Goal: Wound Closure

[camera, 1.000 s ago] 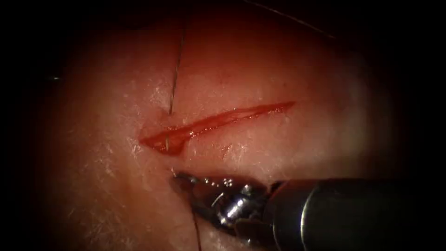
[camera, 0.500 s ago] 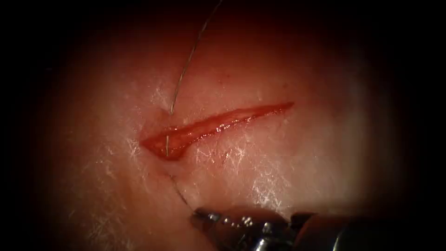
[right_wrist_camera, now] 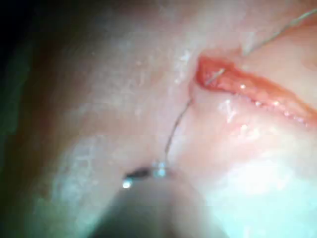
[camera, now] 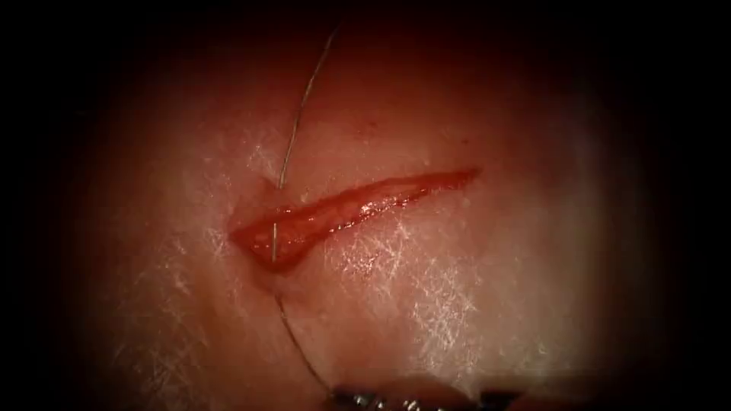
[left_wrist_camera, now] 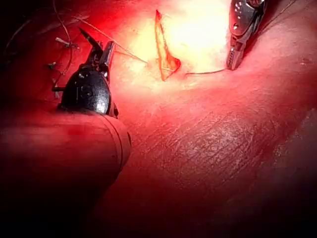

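Note:
The cut (camera: 350,204) runs slantwise across the tissue (camera: 472,304), wet with red fluid. The thread (camera: 293,129) comes down from the far side, enters the far lip and crosses the cut's left end (camera: 273,237). It leaves the near lip as a taut dark strand (camera: 301,350) that leads to my right tool (camera: 358,397). That tool's jaws are shut on the thread (right_wrist_camera: 173,131) a short way from the near lip. In the left wrist view my left tool (left_wrist_camera: 99,43) rests on the far side of the cut (left_wrist_camera: 163,49) with its jaws parted, holding nothing. The right tool (left_wrist_camera: 232,62) stands across the cut from it.
Short cut ends of thread (left_wrist_camera: 62,42) lie on the tissue beside the left tool. A loose length of thread (left_wrist_camera: 111,40) runs past its jaws toward the cut.
My right tool has drawn back from the near lip toward the picture's lower edge, pulling thread through. The far strand has shifted.

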`<state>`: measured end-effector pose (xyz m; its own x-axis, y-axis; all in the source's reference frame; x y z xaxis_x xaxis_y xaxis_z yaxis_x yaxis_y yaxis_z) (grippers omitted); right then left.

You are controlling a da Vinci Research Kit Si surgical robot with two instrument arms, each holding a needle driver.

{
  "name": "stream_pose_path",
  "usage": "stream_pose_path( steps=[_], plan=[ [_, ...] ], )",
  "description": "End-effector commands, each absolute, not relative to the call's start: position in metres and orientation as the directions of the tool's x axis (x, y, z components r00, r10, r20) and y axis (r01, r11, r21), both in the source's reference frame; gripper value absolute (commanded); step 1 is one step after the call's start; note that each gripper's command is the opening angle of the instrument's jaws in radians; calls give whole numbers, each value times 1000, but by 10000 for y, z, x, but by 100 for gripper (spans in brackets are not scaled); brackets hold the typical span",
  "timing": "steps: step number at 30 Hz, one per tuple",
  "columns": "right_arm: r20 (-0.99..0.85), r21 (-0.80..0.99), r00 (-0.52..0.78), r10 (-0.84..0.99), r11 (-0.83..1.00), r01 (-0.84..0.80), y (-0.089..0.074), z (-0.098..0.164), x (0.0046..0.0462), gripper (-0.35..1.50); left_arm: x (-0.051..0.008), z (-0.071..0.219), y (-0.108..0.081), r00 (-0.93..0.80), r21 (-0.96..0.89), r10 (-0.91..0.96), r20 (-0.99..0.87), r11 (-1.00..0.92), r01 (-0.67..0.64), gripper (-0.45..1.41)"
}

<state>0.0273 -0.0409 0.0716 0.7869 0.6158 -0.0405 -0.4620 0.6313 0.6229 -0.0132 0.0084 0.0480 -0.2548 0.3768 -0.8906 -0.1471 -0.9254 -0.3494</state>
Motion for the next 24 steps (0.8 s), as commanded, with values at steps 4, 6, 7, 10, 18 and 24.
stream_pose_path(
  steps=[4,6,7,10,18,24],
  plan=[
    [-43,639,807,589,637,-431,-432,714,254,-35,-137,488,81,-255,-348,376,-891,-926,-147,-45],
    [-43,643,810,585,637,-425,-434,710,242,-35,-137,488,81,-255,-348,376,-891,-926,-147,-45],
    [-43,645,815,577,639,-418,-436,706,233,-35,-137,488,81,-255,-348,376,-891,-926,-147,-45],
    [-41,652,819,572,637,-412,-436,703,226,-35,-138,489,81,-255,-348,375,-891,-926,-147,-45],
    [-252,607,798,548,732,-310,-398,699,241,125,-139,489,79,-256,-346,374,-891,-926,-150,-45],
    [-298,564,684,666,701,-437,-334,672,268,128,-139,490,79,-256,-345,374,-892,-926,-149,-45]
  ],
)
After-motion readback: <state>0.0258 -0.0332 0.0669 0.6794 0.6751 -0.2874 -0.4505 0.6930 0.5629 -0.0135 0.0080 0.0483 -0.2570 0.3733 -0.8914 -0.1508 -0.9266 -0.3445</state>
